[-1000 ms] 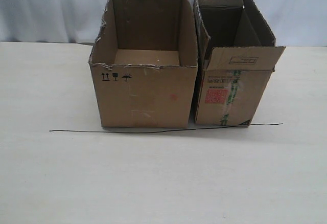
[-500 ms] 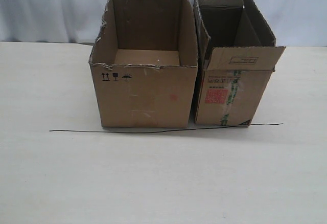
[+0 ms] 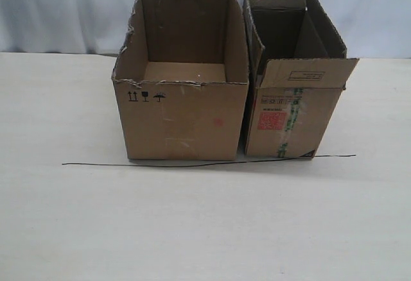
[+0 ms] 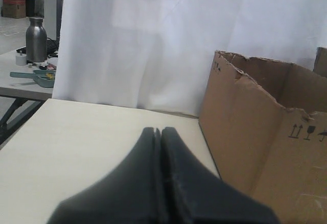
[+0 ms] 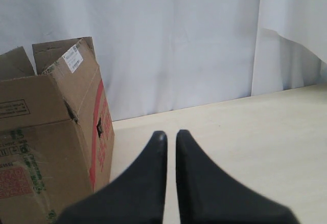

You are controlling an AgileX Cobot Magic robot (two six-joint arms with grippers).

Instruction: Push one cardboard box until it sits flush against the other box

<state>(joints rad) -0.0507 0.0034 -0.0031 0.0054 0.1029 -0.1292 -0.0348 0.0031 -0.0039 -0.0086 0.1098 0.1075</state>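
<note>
The wide cardboard box [image 3: 180, 120] with a torn rim stands left of centre on the pale table. The other box [image 3: 289, 117], taller, with red print and green-striped tape, stands right beside it. Only a thin dark slit separates their fronts. Neither gripper appears in the exterior view. My left gripper [image 4: 158, 130] is shut and empty, high over the table, off the wide cardboard box's [image 4: 255, 147] outer side and apart from it. My right gripper [image 5: 170, 133] is shut with a hairline gap and holds nothing. It sits off the other box's [image 5: 46, 147] outer side without touching.
A thin black line [image 3: 205, 163] runs across the table [image 3: 205, 229] just in front of both boxes. A white curtain [image 3: 64, 11] hangs behind. In the left wrist view the table's edge [image 4: 25, 119] drops off, with another table beyond carrying a metal bottle [image 4: 36, 40].
</note>
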